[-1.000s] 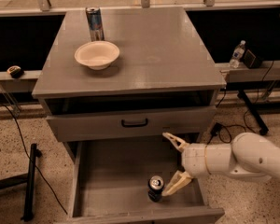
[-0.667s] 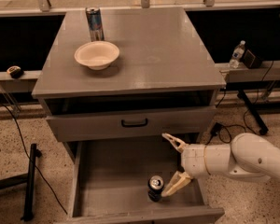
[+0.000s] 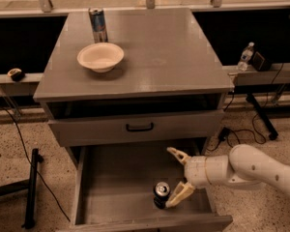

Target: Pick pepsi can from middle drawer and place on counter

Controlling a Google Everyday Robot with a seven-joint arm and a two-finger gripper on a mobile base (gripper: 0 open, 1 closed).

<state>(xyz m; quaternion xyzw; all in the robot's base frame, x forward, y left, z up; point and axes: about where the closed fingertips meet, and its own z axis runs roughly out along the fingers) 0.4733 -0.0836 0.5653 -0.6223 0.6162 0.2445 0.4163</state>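
Camera view gives you the table [image 3: 174, 47] as the biggest thing: a grey top carrying a white bowl [image 3: 100, 56] at the left and a tall slim can [image 3: 97, 24] behind it. Below it sits a closed drawer front [image 3: 101, 129] with a black handle. Under that, the middle drawer [image 3: 116, 182] is pulled out toward you. The white arm [image 3: 261, 170] reaches in from the right. Its end effector [image 3: 169, 178] is inside the drawer with both fingers spread wide apart, holding nothing. The pepsi can [image 3: 161, 195] stands upright on the drawer floor near the front wall, just beside the lower finger rather than centred in the gap.

That offset is your main risk. If you close now, the lower finger would likely shove or tip the can before the upper one reaches it. Centre the gap on the can first. On the lift, watch the closed drawer front and the table's overhanging edge above, since a straight rise could clip them. When placing, stay away from the bowl.

You cannot tell whether the lower finger already touches the can. The can's dark body blends into shadow, so its label is unreadable. The drawer's front edge and the arm's far end are cut off by the frame.
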